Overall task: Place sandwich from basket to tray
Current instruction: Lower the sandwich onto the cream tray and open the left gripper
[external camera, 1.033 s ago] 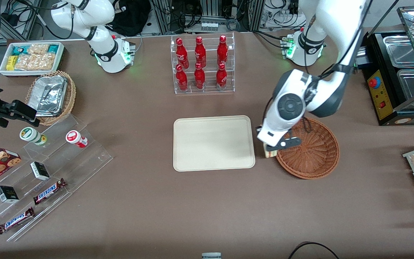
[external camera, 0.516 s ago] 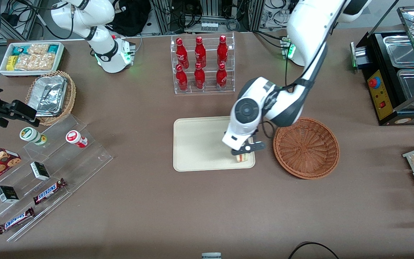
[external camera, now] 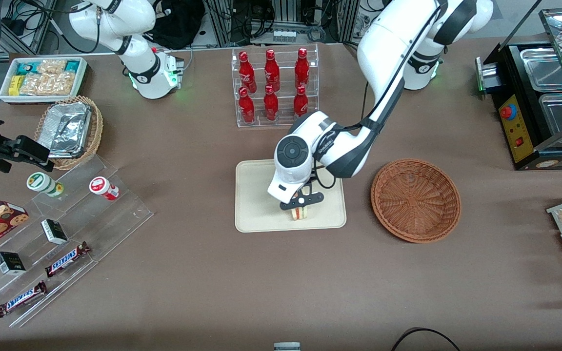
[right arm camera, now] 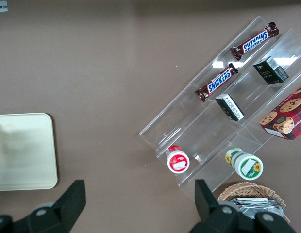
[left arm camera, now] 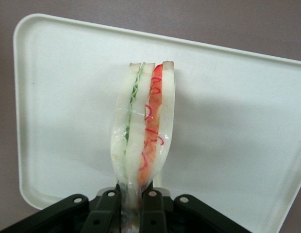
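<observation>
Sandwich [external camera: 301, 213] hangs over the tray [external camera: 256, 195], above the part nearest the front camera, pinched between the closed fingers [left arm camera: 109, 209] of the gripper [external camera: 302, 204]. It stands on edge, wrapped in clear film, red and green layers showing; whether it touches the tray is hard to judge. Beside the tray, toward the working arm's end, sits the basket [external camera: 415, 200]. Farther from the camera than the tray stands a rack of red bottles [external camera: 274, 87].

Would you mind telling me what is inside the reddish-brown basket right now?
Nothing: the basket shows bare weave. The sandwich is over the tray, clamped in the gripper.
</observation>
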Robot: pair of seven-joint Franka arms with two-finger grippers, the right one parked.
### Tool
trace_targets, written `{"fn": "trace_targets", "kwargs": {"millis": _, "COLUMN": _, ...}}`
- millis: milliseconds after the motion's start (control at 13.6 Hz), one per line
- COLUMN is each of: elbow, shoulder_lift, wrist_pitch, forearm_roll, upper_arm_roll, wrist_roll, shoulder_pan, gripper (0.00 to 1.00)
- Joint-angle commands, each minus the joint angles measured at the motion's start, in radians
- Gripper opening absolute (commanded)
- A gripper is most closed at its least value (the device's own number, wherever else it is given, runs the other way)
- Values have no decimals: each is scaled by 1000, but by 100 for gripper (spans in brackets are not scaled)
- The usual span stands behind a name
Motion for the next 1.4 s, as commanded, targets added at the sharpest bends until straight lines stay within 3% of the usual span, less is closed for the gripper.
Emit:
{"fn": "trace_targets", "kwargs": {"millis": 0, "elbow": 65, "shoulder_lift": 44, "wrist_pitch": -1, "forearm_roll": -1, "upper_arm_roll": 10, "wrist_roll": -26, "shoulder_pan": -20, "gripper": 0}}
{"fn": "trace_targets", "kwargs": {"millis": 221, "elbow": 60, "shoulder_lift": 55, "wrist_pitch": -1, "forearm_roll": -1, "upper_arm_roll": 10, "wrist_roll": -42, "shoulder_pan": -37, "gripper": 1}}
{"fn": "trace_targets", "kwargs": {"millis": 295, "elbow": 62, "shoulder_lift": 63, "wrist_pitch": -1, "forearm_roll": -1, "upper_arm_roll": 10, "wrist_roll": -46, "shoulder_pan": -39, "gripper": 3}}
{"fn": "trace_targets", "kwargs": {"millis": 369, "elbow": 63, "shoulder_lift": 66, "wrist_pitch": 1, "forearm_roll": -2, "upper_arm_roll": 8, "wrist_roll": -65, "shoulder_pan": -39, "gripper": 13}}
{"fn": "trace_targets", "kwargs": {"millis": 443, "elbow": 65, "shoulder_lift": 66, "wrist_pitch": 1, "forearm_roll": -1, "upper_arm_roll": 7, "wrist_roll": -88, "shoulder_pan": -42, "gripper": 44}}
{"fn": "trace_targets", "kwargs": {"millis": 516, "elbow": 63, "shoulder_lift": 61, "wrist_pitch": -1, "forearm_roll": -2, "upper_arm_roll": 4, "wrist_roll": -92, "shoulder_pan": -42, "gripper": 92}}
{"fn": "trace_targets", "kwargs": {"millis": 590, "elbow": 63, "shoulder_lift": 57, "wrist_pitch": -4, "forearm_roll": -1, "upper_arm_roll": 4, "wrist_roll": -87, "shoulder_pan": -43, "gripper": 100}}
{"fn": "trace_targets", "kwargs": {"millis": 959, "elbow": 24, "shoulder_lift": -61, "wrist_pitch": -51, "forearm_roll": 18, "upper_arm_roll": 8, "wrist_roll": -36, "shoulder_pan": -36, "gripper": 100}}
{"fn": "trace_targets", "kwargs": {"millis": 1328, "elbow": -12, "shoulder_lift": -159, "wrist_pitch": -206, "forearm_roll": 21, "upper_arm_roll": 60, "wrist_roll": -29, "shoulder_pan": -33, "gripper": 100}}
